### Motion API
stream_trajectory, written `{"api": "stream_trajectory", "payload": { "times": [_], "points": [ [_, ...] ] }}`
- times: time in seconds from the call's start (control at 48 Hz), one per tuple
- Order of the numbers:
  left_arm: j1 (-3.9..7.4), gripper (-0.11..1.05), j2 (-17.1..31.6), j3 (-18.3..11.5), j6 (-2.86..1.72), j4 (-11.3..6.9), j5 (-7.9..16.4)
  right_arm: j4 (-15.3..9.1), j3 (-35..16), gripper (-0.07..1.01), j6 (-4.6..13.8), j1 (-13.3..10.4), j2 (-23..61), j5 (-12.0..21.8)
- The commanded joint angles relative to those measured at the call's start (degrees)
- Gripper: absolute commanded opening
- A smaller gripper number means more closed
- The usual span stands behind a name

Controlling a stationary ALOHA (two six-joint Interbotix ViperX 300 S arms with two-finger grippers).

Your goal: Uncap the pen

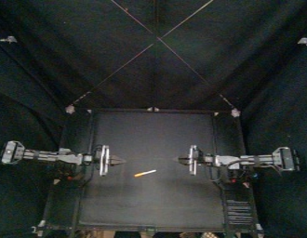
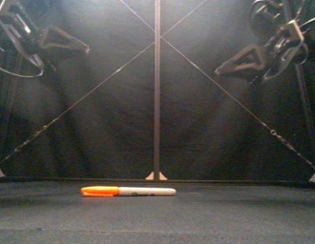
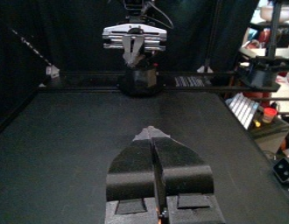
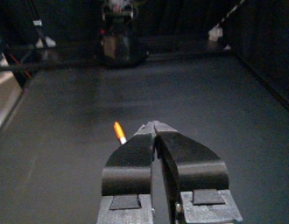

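A marker pen [image 1: 145, 173] with an orange cap and a white barrel lies flat on the black table, near the middle and about midway between the arms. In the front view the pen [image 2: 127, 191] lies crosswise, its orange cap to the left. In the right wrist view only its orange end [image 4: 119, 132] shows beside the jaws. My left gripper [image 1: 112, 161] hovers above the table left of the pen, jaws pressed together, holding nothing. My right gripper [image 1: 189, 160] hovers to the pen's right, also shut and empty. Seen from each wrist, the left gripper [image 3: 151, 133] and right gripper [image 4: 154, 129] show jaws meeting.
The black table [image 1: 156, 130] holds nothing besides the pen. Black curtains close the back and sides. Both arms hang well above the table surface.
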Motion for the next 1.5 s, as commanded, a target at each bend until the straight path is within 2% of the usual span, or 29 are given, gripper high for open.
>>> {"api": "stream_trajectory", "payload": {
  "times": [0.021,0.104,0.271,0.375,0.5,0.604,0.792,0.875,0.979,1.167,1.25,1.396,1.5],
  "points": [
    [0.18,0.15,1.8,-1.1,0.18,0.26,-0.8,-1.3,-5.2,0.26,0.18,-0.1,8.2,-0.6],
    [0.18,0.26,2.4,-1.1,0.18,0.26,-0.8,-2.4,-8.3,0.45,0.62,0.0,13.8,-0.5],
    [0.18,0.50,2.5,-0.6,0.09,0.18,-0.8,-2.7,-12.6,0.82,0.18,0.4,20.6,0.4],
    [0.35,0.64,2.8,-0.3,0.09,0.09,-0.8,-3.2,-14.3,0.94,0.35,0.5,23.0,1.8],
    [0.53,0.78,3.3,0.0,0.09,0.00,-0.8,-3.9,-16.3,0.94,0.26,0.7,26.5,3.7],
    [0.79,0.85,3.8,0.1,0.00,0.00,-0.8,-4.0,-18.1,0.93,0.53,1.4,29.1,4.7],
    [1.41,0.86,4.9,0.0,-0.18,0.00,-0.8,-3.7,-19.5,0.93,0.53,1.5,32.4,6.1],
    [1.58,0.86,5.4,-0.2,-0.09,-0.09,-0.8,-3.6,-19.3,0.92,0.62,1.6,33.1,6.2],
    [1.85,0.86,6.0,-0.4,-0.18,-0.18,-0.8,-3.5,-19.2,0.85,0.62,2.2,33.7,6.3],
    [2.11,0.86,7.0,-1.2,-0.18,-0.18,-0.8,-3.8,-19.3,0.59,0.62,3.3,34.3,6.8],
    [2.11,0.86,8.5,-2.1,-0.18,-0.18,-0.8,-3.5,-19.2,0.52,0.70,3.3,33.5,6.9],
    [2.02,0.87,13.1,-5.2,-0.26,-0.18,0.1,-3.5,-19.5,0.51,0.70,2.7,28.1,8.1],
    [1.76,0.87,16.5,-7.6,-0.26,-0.18,2.1,-3.7,-19.5,0.51,0.62,1.8,24.2,10.7]
  ]
}}
